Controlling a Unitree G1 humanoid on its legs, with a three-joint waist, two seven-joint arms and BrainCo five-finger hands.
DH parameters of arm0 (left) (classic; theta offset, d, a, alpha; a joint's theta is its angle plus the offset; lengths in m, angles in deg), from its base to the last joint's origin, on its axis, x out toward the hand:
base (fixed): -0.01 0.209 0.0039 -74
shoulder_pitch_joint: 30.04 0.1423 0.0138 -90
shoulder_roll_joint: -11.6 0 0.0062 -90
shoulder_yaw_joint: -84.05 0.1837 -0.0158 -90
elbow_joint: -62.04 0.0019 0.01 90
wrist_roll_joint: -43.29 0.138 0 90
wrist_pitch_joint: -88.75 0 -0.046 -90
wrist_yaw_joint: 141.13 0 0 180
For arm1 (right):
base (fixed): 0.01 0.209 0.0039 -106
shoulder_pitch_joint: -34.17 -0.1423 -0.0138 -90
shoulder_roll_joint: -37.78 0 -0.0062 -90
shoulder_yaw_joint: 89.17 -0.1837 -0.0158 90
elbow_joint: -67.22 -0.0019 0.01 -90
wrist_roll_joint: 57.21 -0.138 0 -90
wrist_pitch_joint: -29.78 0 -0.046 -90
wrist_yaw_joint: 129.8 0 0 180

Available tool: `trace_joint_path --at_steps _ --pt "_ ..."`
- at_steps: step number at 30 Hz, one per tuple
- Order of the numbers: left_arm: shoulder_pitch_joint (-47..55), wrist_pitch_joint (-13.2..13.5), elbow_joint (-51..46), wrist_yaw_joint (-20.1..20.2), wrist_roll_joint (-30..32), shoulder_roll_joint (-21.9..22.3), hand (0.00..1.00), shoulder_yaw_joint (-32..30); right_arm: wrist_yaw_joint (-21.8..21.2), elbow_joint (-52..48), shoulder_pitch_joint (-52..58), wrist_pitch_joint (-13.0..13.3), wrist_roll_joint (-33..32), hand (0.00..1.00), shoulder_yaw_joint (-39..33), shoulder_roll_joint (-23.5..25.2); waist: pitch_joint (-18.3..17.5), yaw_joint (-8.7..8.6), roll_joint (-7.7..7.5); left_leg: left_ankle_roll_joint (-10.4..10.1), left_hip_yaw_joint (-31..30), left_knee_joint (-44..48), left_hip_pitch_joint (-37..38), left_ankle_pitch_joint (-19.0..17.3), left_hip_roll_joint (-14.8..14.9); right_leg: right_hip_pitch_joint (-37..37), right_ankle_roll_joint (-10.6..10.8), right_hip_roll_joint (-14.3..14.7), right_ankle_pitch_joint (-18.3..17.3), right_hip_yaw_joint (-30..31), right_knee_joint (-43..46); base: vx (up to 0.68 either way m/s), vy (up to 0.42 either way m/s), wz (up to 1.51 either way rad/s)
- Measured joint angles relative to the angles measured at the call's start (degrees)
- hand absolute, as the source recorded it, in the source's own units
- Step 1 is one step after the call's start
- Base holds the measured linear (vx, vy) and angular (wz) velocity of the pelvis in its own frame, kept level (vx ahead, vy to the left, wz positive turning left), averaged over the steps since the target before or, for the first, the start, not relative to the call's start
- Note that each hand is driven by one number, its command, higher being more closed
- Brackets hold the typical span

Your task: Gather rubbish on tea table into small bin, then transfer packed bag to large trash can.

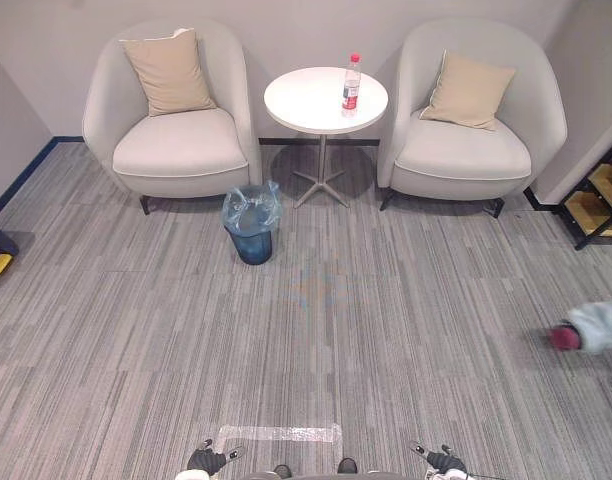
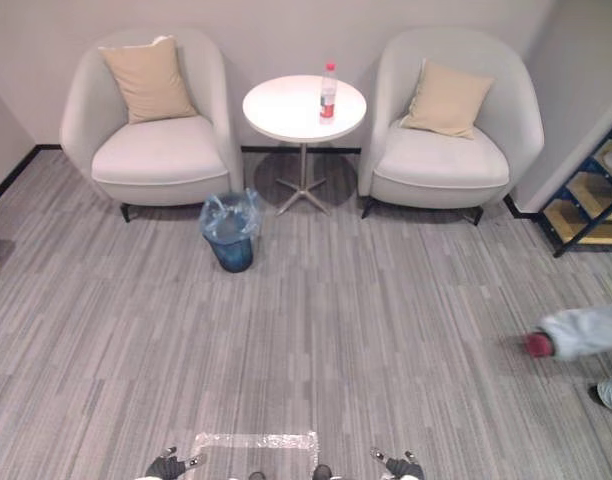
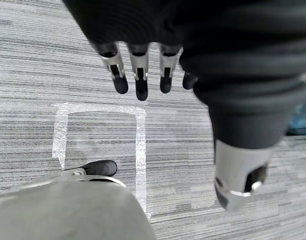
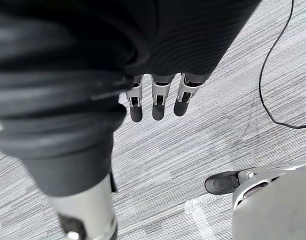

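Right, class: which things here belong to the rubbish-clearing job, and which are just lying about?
Job: bottle, tea table, small bin with its bag, left hand, right hand.

Lying about: left armchair, right armchair, shelf, floor tape, person's leg.

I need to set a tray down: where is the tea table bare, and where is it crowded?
The round white tea table is bare across its left half and front. Only its right side is taken, by a clear plastic bottle with red cap and label. On the grey carpet, the small blue lined bin stands off the table's front left.
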Motion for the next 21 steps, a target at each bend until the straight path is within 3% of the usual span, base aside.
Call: trace_joint_path --at_steps 21 --pt "-0.1 0.2 0.3 0.0 0.7 -0.8 0.0 2.2 0.0 -0.1 0.0 0.8 -2.1 0.0 1.2 1.1 0.1 -0.03 -0.57 0.0 0.2 -0.4 0.5 0.0 0.1 0.4 -0.2 0.2 0.2 0.5 -0.6 -0.01 -0.006 0.0"
